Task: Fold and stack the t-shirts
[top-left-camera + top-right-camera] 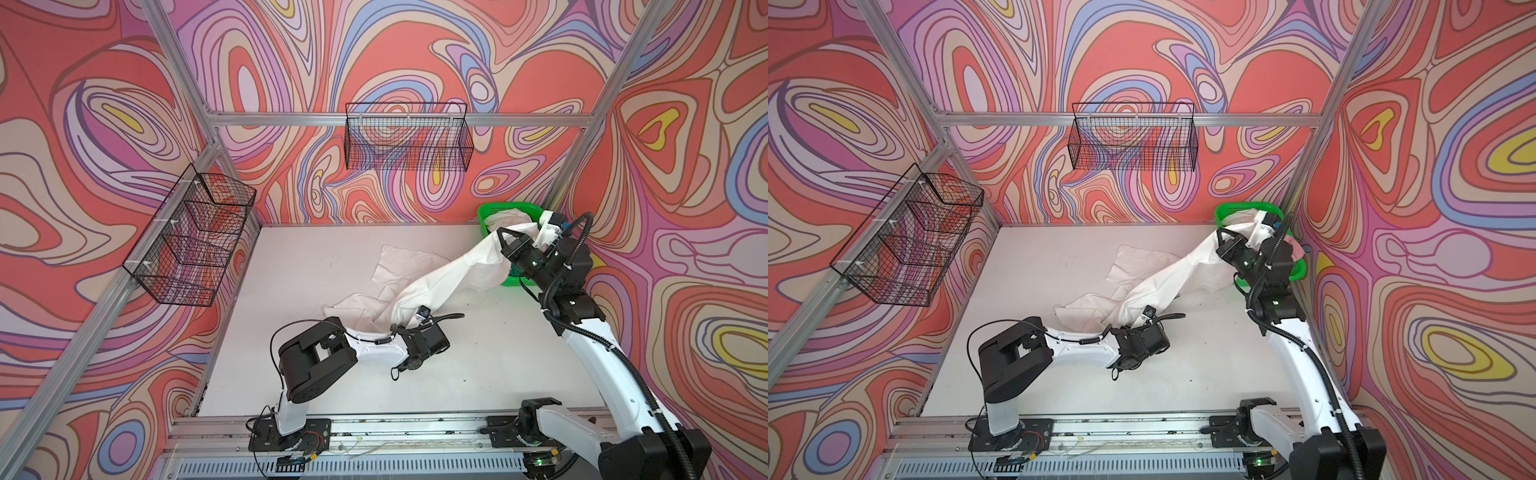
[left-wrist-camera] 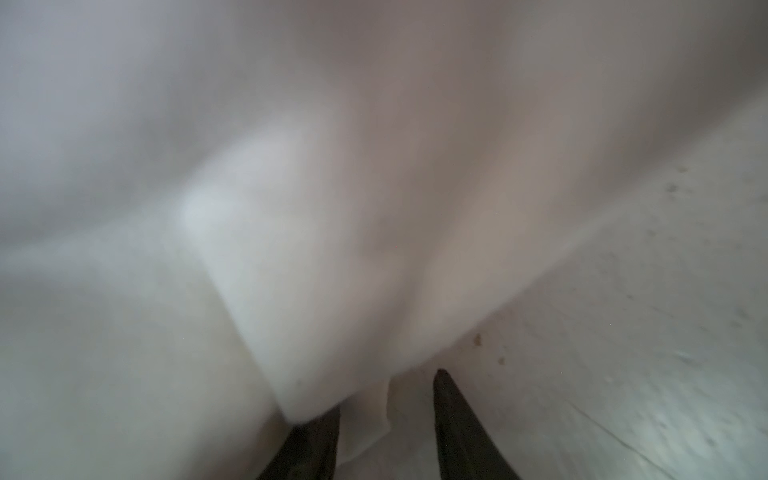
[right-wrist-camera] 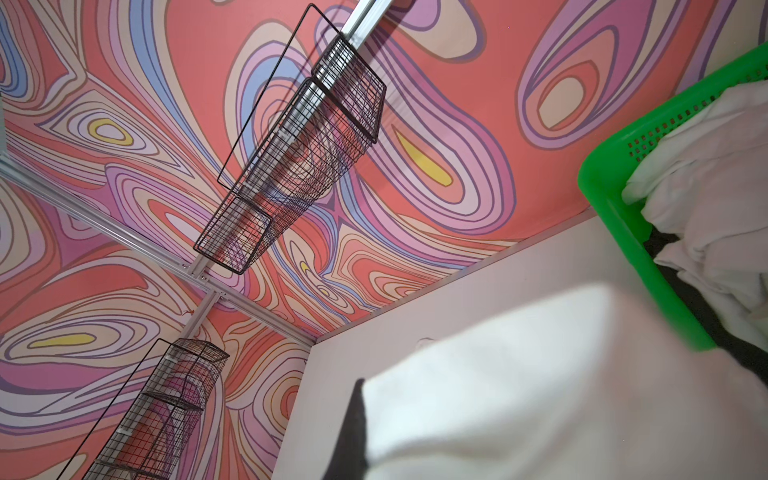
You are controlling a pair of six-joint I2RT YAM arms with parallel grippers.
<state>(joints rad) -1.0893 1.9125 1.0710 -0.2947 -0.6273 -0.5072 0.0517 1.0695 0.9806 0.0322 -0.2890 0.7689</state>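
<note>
Slippage if I pull: shirt [image 1: 449,270] stretches from my right jaws, clamped on it beside the basket [image 1: 483,216], to my left jaws, part-closed round a fold; whether they pinch, I cannot tell.

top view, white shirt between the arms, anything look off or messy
Nothing looks damaged. The white t-shirt is bunched into a sagging band between the raised right gripper, which pinches it, and the left gripper low at the table. The rest of it lies crumpled there.
</note>
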